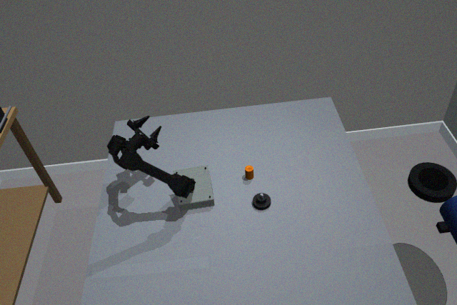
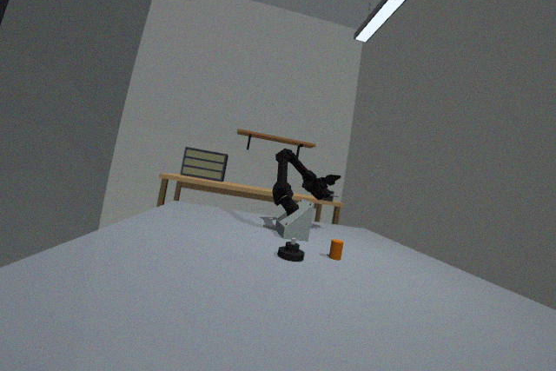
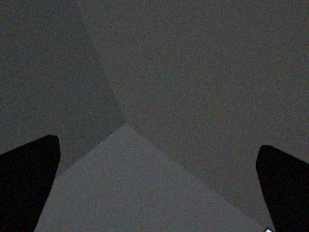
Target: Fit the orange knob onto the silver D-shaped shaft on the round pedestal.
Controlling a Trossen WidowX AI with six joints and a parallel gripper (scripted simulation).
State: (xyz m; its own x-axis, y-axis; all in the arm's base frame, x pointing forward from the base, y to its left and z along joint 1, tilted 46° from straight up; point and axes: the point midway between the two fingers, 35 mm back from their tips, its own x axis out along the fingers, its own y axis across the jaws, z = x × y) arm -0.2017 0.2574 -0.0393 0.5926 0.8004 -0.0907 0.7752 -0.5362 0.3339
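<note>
So far nothing is done: the knob (image 1: 249, 171) stands alone on the worktop (image 1: 295, 242) near the pedestal (image 1: 261, 202) with its bare shaft (image 1: 261, 195), and the fingers (image 1: 139, 122), spread wide and empty, are far from both.

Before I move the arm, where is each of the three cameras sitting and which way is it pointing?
Top: high above, angled down on the table; shows the whole arm, open gripper, orange knob and pedestal.
Exterior: low at the table's far side, looking up and back at the arm; knob and pedestal in front.
Wrist: on the gripper, aimed at walls and ceiling; only both fingertips show.
Shared: top and exterior both hold arm, knob and pedestal.
</note>
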